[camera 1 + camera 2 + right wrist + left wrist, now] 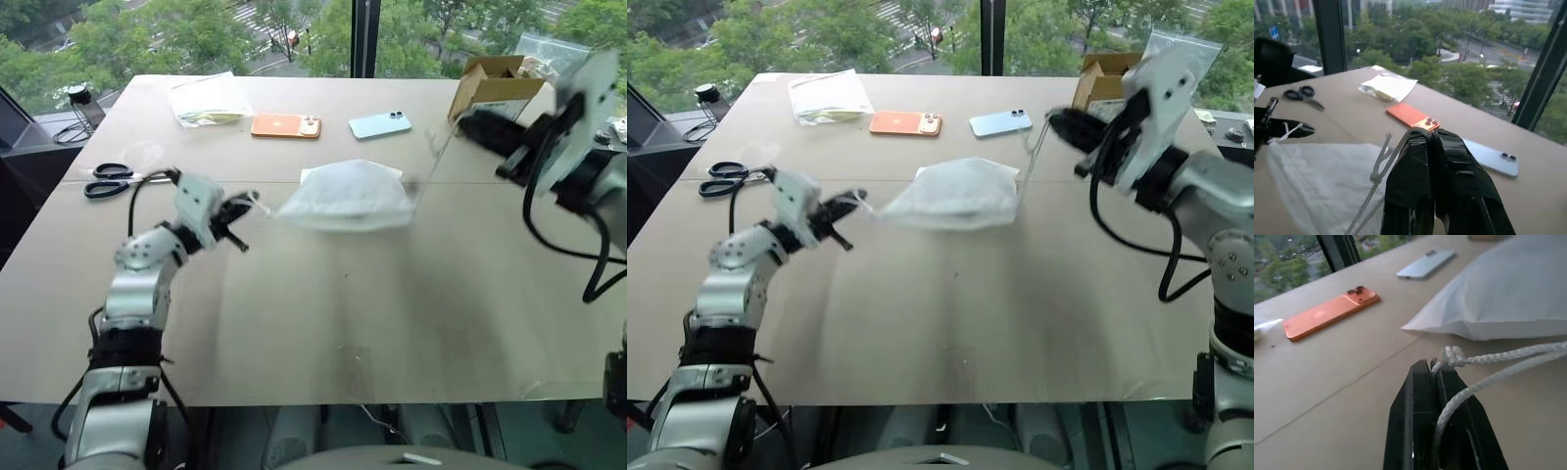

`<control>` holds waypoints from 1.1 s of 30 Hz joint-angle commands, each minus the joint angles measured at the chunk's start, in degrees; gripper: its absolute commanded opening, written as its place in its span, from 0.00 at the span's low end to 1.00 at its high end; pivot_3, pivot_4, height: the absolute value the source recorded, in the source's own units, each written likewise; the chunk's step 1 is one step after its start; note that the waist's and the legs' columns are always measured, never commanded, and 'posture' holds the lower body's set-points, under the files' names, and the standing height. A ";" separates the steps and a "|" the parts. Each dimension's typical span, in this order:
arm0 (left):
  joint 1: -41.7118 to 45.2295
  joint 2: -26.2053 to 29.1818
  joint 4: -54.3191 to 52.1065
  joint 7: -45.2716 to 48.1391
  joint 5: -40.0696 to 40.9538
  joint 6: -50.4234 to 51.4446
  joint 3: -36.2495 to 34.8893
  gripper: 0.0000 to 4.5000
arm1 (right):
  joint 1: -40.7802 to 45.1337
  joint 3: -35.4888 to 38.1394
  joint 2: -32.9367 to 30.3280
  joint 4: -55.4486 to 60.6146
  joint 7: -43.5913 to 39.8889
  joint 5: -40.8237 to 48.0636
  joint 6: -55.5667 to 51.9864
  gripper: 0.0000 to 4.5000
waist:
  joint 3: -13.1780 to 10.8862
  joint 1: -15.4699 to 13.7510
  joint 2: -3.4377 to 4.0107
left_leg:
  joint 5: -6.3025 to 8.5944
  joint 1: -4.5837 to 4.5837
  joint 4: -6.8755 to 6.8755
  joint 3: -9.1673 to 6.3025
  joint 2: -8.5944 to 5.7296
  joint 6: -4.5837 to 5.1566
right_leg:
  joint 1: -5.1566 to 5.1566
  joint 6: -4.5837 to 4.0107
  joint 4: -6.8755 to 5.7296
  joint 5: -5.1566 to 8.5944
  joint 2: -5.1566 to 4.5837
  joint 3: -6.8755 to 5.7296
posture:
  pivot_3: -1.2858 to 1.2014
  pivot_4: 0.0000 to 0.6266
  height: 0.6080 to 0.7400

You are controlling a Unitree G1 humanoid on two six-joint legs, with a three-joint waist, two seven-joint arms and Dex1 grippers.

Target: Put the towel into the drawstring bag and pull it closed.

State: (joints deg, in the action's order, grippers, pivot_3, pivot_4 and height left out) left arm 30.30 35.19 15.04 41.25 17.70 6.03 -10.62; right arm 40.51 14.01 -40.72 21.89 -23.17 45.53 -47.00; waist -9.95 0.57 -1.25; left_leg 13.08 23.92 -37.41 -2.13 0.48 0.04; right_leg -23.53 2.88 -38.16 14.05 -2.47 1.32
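Note:
The white drawstring bag hangs bulging just above the middle of the table, stretched between my two grippers. My left gripper is level with the bag's left corner and shut on the knotted white cord. In the left wrist view the fingertips pinch that cord at its knot. My right gripper is raised behind the bag's right side, shut on the other cord, which runs taut down to the bag. The towel is hidden from view.
Along the table's far side lie a clear plastic bag with papers, an orange phone and a light-blue phone. An open cardboard box stands at the far right. Black scissors lie at the left edge.

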 commanded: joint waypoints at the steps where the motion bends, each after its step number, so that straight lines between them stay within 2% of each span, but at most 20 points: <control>1: 9.36 0.49 1.35 -6.21 2.51 1.83 -5.40 0.01 | 5.98 6.31 0.01 -4.06 3.16 -0.95 3.91 0.00 | -0.02 -0.02 -0.04 | 0.00 0.03 -0.01 -0.03 -0.02 0.00 | -0.01 0.00 -0.01 0.00 0.00 -0.02 | 0.52 0.24 1.00; 3: 15.80 1.18 5.52 -10.52 2.01 1.97 -7.58 0.01 | 8.99 8.46 -0.66 -8.34 5.71 -3.29 5.69 0.00 | -0.02 0.09 -0.05 | 0.00 0.02 -0.01 0.02 -0.05 0.00 | 0.00 0.01 0.00 -0.01 -0.02 0.02 | 0.52 0.24 1.00; 6: 20.18 1.96 9.77 -13.87 1.09 1.76 -8.99 0.01 | 9.87 9.25 -2.08 -12.62 7.44 -7.74 8.12 0.00 | 0.00 0.30 -0.04 | 0.00 0.02 0.04 0.07 -0.06 0.00 | 0.00 0.02 0.07 -0.01 -0.04 0.05 | 0.52 0.24 1.00; 10: 22.25 3.25 17.18 -19.23 0.76 1.78 -11.58 0.01 | 9.80 12.60 -3.20 -18.97 13.85 -13.80 11.40 0.00 | 0.00 0.54 -0.03 | 0.00 0.01 0.23 0.24 -0.07 0.00 | -0.14 0.01 0.11 0.00 -0.09 0.17 | 0.52 0.24 1.00; 21: 23.43 4.29 23.23 -21.66 2.42 1.03 -12.63 0.01 | 8.44 15.12 -5.60 -24.37 18.39 -19.06 14.64 0.00 | -0.01 0.18 -0.03 | 0.00 0.08 0.19 0.22 -0.09 0.00 | -0.17 0.02 0.10 -0.01 -0.11 0.14 | 0.52 0.24 1.00; 25: 22.58 3.29 19.53 -18.57 3.58 1.67 -11.72 0.01 | 7.82 14.11 -5.61 -22.52 14.50 -16.57 14.65 0.00 | -0.01 0.24 -0.03 | 0.00 0.08 0.20 0.22 -0.09 0.00 | -0.17 0.01 0.10 0.00 -0.11 0.13 | 0.52 0.24 1.00; 27: 19.99 1.97 14.52 -15.16 5.72 3.91 -10.79 0.01 | 6.66 13.44 -4.98 -19.67 10.69 -12.63 11.71 0.00 | -0.01 0.36 -0.03 | 0.00 0.08 0.22 0.22 -0.09 0.00 | -0.16 0.02 0.12 0.00 -0.11 0.14 | 0.52 0.24 1.00; 29: 15.78 0.64 7.40 -11.90 8.76 8.48 -9.49 0.01 | 2.18 11.36 -5.47 -14.21 4.56 -8.30 7.28 0.00 | 0.00 0.39 -0.02 | 0.00 0.08 0.24 0.24 -0.07 0.00 | -0.16 0.01 0.15 0.00 -0.12 0.18 | 0.52 0.24 1.00; 33: 2.01 -1.34 -10.90 -5.17 10.17 16.07 -0.01 0.01 | -12.99 3.54 -5.59 1.22 -6.87 0.91 -0.51 0.00 | 0.02 0.46 -0.02 | 0.01 0.06 0.30 0.23 0.05 0.00 | -0.12 0.01 0.19 0.00 -0.13 0.18 | 0.52 0.24 1.00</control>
State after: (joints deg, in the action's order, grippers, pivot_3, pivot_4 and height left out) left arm 33.94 34.39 11.49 33.47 26.94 19.93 -14.41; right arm 28.80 20.14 -46.47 17.18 -26.38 42.77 -45.33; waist -9.92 1.03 -1.26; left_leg 13.09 23.94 -37.15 -1.95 0.59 0.05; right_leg -23.61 2.88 -38.01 14.05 -2.60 1.53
